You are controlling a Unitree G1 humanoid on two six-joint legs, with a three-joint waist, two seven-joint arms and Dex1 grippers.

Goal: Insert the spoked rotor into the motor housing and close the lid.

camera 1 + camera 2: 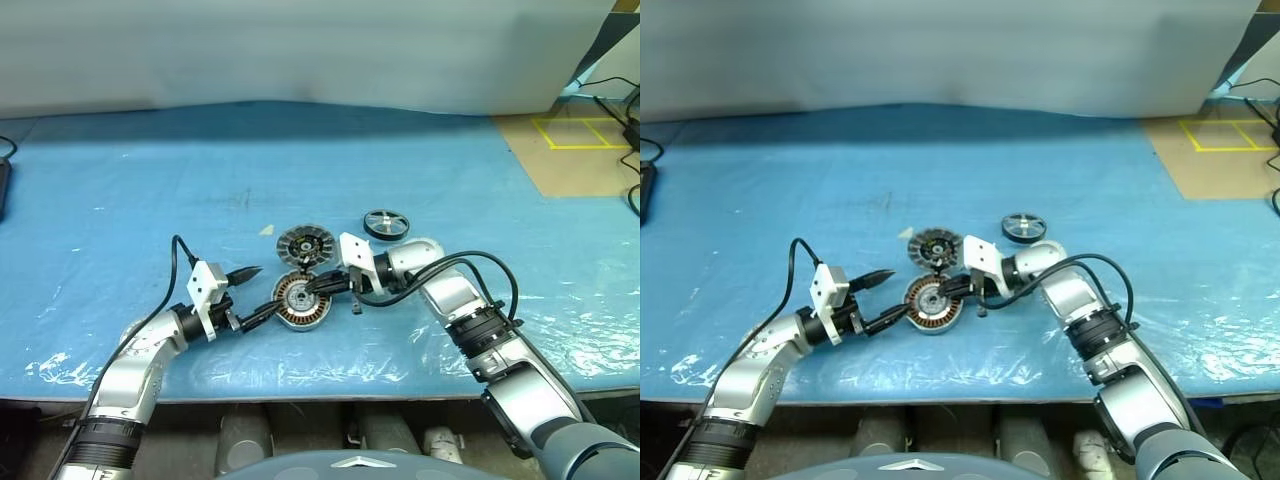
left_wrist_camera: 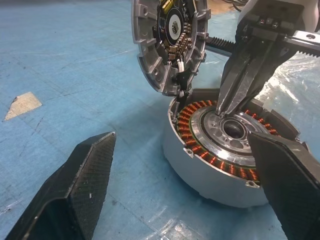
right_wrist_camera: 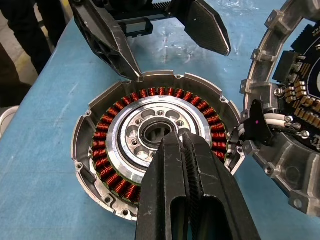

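Motor housing: the shallow round silver metal cup with copper-coloured windings (image 1: 301, 301) sits on the blue plastic-covered table (image 1: 120, 210), near the front edge, between my two grippers.
Lid: the round silver slotted disc with a dark centre (image 1: 303, 244) lies just behind the housing, on its far side; in my wrist views it is tilted up and joined to the housing by a short cable.
Spoked rotor: the small dark metal wheel with thin spokes (image 1: 386, 224) lies flat on the table, further right and far from me, apart from the housing.
My right gripper (image 3: 181, 145): fingers clenched together on nothing, tips over the housing's pale centre ring beside the bore.
My left gripper (image 1: 258, 293): fingers released and spread wide, one tip at the housing's left rim, the other raised.
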